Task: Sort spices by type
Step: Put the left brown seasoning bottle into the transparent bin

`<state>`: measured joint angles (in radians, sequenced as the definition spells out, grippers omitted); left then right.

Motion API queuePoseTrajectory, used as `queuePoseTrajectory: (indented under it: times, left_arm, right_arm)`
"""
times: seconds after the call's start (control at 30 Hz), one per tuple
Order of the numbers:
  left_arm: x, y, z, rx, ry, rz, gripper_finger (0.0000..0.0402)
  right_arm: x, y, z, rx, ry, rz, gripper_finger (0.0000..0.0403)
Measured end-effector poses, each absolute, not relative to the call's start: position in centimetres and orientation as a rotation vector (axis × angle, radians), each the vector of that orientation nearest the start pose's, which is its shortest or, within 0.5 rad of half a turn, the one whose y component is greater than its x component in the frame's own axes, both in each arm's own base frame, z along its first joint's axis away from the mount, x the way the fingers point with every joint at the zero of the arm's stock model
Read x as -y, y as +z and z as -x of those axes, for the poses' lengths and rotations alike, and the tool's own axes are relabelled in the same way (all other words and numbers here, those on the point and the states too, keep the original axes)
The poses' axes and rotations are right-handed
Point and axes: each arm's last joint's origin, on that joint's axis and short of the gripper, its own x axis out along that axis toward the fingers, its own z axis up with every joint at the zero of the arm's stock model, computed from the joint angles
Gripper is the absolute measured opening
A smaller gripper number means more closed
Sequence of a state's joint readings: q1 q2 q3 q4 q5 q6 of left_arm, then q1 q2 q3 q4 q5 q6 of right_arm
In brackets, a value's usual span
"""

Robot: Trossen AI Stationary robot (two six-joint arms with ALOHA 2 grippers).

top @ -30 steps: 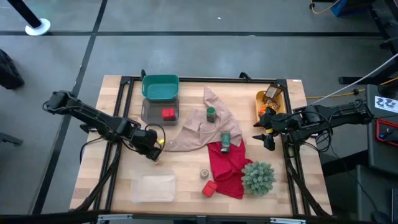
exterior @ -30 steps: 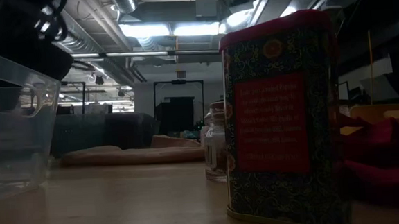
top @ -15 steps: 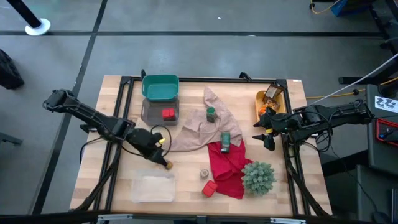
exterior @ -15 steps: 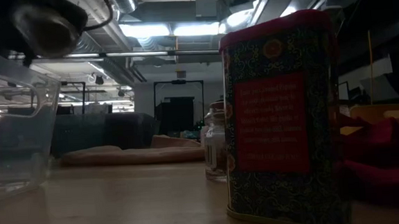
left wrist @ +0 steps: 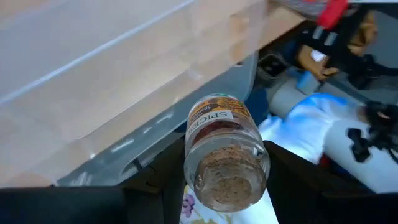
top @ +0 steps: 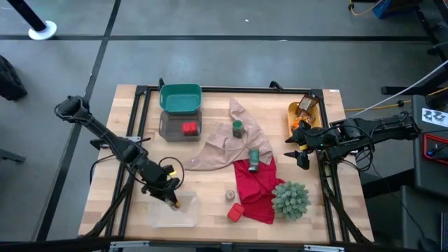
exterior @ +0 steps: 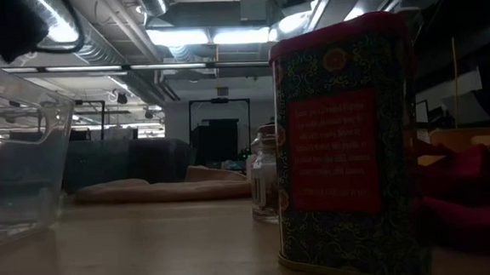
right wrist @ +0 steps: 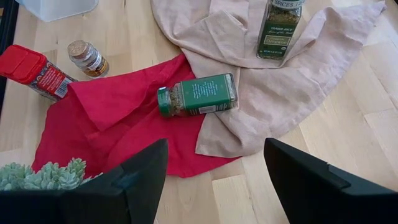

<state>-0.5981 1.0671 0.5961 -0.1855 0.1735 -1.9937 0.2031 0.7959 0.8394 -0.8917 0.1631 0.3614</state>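
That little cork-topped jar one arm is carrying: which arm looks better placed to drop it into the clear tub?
The left. Its gripper already holds the cork-topped jar right over the clear tub, so it likely only has to let go. The right gripper hangs open near the table's far side.

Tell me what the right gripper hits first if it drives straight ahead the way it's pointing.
Probably the green jar lying on its side where the red cloth meets the tan cloth. The open right gripper points that way; depth is unclear.
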Motion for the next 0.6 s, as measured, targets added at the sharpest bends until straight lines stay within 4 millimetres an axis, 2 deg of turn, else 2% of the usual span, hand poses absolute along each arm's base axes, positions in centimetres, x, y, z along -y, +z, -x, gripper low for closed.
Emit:
queuePoseTrajectory:
  times: [0.23, 0.6]
  left_arm:
    - [13.2, 20.3, -17.7, -1.238, 0.309, 1.731, 0.017]
    - [13.2, 18.9, -17.7, -1.278, 0.478, 1.74, 0.0172]
  right_arm:
    - [-2.4, 29.0, -13.9, -0.828, -0.113, -0.186, 0.0266]
    - [-2.4, 29.0, -13.9, -0.828, -0.113, -0.185, 0.0266]
